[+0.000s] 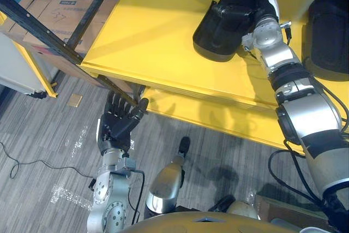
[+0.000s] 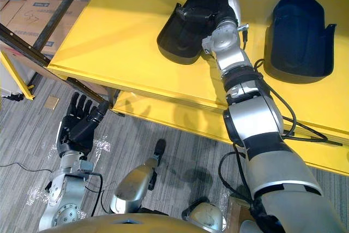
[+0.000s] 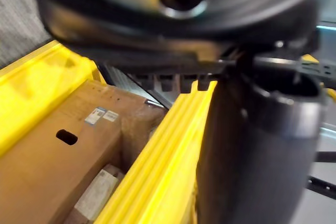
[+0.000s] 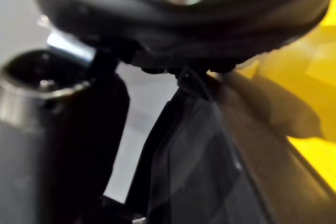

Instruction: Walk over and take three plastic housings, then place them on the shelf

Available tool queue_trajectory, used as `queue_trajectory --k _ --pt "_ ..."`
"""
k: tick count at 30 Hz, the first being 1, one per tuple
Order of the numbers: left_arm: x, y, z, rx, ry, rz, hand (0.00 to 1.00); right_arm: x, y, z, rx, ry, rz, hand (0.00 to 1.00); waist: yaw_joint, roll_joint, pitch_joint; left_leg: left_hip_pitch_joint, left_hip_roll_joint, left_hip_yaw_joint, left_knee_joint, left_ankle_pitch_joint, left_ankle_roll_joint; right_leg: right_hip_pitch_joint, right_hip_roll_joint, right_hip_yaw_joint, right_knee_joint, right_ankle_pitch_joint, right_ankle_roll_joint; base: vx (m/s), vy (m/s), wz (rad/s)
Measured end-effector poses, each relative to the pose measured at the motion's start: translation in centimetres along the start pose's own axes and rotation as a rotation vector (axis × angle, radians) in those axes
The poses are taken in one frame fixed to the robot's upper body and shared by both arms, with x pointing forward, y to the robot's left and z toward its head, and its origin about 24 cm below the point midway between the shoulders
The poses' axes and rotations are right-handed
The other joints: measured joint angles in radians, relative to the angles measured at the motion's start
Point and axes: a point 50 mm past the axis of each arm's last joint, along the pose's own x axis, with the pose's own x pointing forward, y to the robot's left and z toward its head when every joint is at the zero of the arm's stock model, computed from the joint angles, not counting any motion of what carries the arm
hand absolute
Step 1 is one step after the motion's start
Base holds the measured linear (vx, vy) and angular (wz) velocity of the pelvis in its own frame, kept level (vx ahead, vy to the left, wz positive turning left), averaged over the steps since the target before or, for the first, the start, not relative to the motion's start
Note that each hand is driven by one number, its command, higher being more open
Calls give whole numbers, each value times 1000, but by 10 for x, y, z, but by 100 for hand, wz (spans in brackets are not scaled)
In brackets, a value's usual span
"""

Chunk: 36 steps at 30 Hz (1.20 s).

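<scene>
Black plastic housing [image 2: 179,32] on the yellow shelf [image 2: 125,23], against the right hand's left side. Its long axis runs from the hand's palm out to the hand's left and back toward the robot. The dark fingers merge with the housing, but they are spread and do not clasp it. A second housing [image 2: 297,31] lies to this hand's right, well apart, its long axis pointing away from the robot. The left hand [image 2: 79,121] hangs below the shelf edge with fingers straight and empty, the farther of the two from the housings.
</scene>
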Motion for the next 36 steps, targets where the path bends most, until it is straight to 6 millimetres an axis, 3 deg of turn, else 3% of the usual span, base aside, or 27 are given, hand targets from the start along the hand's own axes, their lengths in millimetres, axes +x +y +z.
queue_trajectory --k 3,11,18,22,23,26,28,29,31,34,35,36 --pt "1 0 1 -3 -7 -2 100 2 -8 8 -13 -52 -10 100 4 2 22 0 0 0 0 3 1 -2 -1 0 5 -3 0 8 -11 0" --pt "1 -1 2 -5 -12 -4 100 1 -6 18 -25 -154 -12 100 12 2 25 0 -1 -1 0 3 1 0 -1 -2 -2 -3 0 17 -14 0" --pt "1 -2 8 -1 -66 -51 100 -3 -7 34 -145 -318 -114 100 11 2 26 0 0 -1 0 3 0 3 0 -3 -8 -1 4 0 0 0" --pt "1 -5 13 0 -113 -108 100 -13 -19 69 -194 -520 -204 100 2 2 26 3 4 2 0 2 1 13 0 -3 -29 10 14 8 -1 -1" --pt "1 -6 15 0 -124 -123 100 -19 -25 86 -196 -607 -241 100 -4 1 26 7 4 8 0 2 1 20 3 -1 -44 17 16 28 0 -8" --pt "0 -9 23 15 -160 -172 100 -48 -38 132 -123 -848 -294 100 -34 0 25 25 8 39 0 0 4 36 15 13 -93 46 21 14 1 -19" --pt "1 -11 34 50 -194 -215 100 -71 -44 149 -38 -974 -309 100 -55 -13 19 52 15 77 0 -8 8 57 24 40 -133 67 22 -14 1 -41" --pt "2 -13 41 65 -218 -231 100 -82 -48 148 11 -1009 -310 100 -67 -23 10 60 18 92 0 -15 12 64 29 51 -147 75 22 -22 -8 -39" --pt "4 -14 55 105 -270 -258 100 -98 -55 128 142 -1010 -281 100 -87 -52 -33 65 23 113 -1 -27 10 66 37 64 -172 88 21 -16 -13 -32" --pt "11 -9 79 214 -354 -242 100 -118 -59 63 261 -862 -192 100 -126 -90 -97 95 26 169 -3 -46 15 70 42 116 -204 111 23 -4 -11 -47" --pt "12 -8 83 223 -367 -233 100 -121 -59 51 272 -825 -184 100 -132 -92 -105 99 26 179 -4 -48 14 70 43 125 -210 116 23 -30 4 -51" --pt "15 -6 89 238 -382 -214 100 -128 -59 26 281 -746 -174 100 -144 -92 -118 108 33 200 -5 -53 13 71 48 146 -224 129 22 -48 2 -52"
